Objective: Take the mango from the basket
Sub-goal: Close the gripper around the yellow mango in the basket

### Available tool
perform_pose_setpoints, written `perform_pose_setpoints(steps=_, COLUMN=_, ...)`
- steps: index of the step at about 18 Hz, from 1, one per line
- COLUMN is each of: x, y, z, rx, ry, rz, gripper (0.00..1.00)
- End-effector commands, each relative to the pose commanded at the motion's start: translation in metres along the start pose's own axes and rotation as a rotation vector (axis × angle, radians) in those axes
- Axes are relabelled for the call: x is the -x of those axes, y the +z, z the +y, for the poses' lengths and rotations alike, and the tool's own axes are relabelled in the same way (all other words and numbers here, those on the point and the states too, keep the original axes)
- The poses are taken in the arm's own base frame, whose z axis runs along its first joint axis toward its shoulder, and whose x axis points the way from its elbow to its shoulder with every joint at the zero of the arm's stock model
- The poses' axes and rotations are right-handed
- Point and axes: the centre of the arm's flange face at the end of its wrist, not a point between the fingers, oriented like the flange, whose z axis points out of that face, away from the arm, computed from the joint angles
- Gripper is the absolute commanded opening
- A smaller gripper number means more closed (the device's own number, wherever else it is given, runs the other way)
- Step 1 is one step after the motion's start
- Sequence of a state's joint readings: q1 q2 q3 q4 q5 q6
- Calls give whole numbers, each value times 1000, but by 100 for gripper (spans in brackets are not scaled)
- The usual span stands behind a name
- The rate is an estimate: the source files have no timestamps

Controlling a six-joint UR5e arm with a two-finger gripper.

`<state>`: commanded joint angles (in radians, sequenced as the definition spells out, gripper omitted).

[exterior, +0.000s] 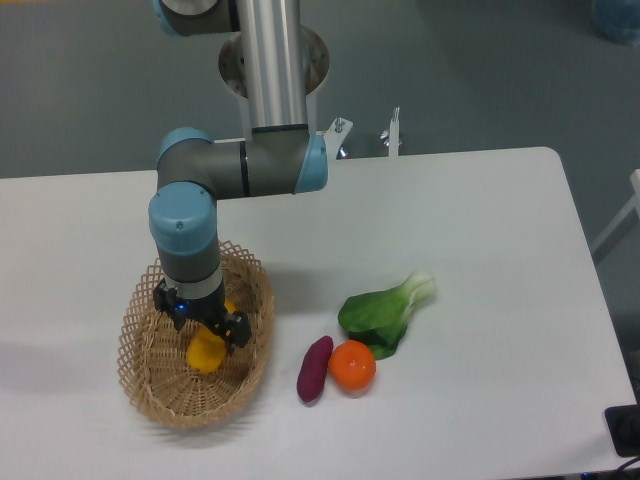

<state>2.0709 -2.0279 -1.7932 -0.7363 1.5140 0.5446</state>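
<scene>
The yellow-orange mango lies in the oval tan wicker basket at the front left of the table. My gripper reaches straight down into the basket, directly over the mango's upper half, and hides that part of it. Its black fingers stand spread wider than the fruit, one on each side of it. I cannot tell whether the fingers touch the mango. The mango rests on the basket floor.
A purple sweet potato and a round orange fruit lie right of the basket. A green leafy vegetable lies behind them. The arm's grey column rises at the table's back edge.
</scene>
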Motion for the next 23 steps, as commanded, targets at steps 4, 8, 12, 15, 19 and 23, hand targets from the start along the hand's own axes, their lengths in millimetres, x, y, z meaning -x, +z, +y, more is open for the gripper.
perform_pose_setpoints(steps=4, x=0, y=0, z=0, rx=2, ry=-12, rz=-4, gripper=100)
perform_pose_setpoints(steps=8, x=3, y=-1, z=-1, rx=8, ry=-15, rz=-29, gripper=71)
perform_pose_setpoints(steps=12, x=3, y=-2, z=-1, rx=6, ry=-12, rz=-30, gripper=59)
perform_pose_setpoints(steps=15, x=3, y=-4, z=-2, rx=1, ry=-9, rz=-33, gripper=55)
perform_pose_setpoints(steps=19, x=4, y=-11, z=-3, rx=-11, ry=-5, rz=-37, gripper=55)
perform_pose_setpoints(steps=23, x=12, y=-48, z=-8, rx=-67, ry=1, rz=-67, gripper=55)
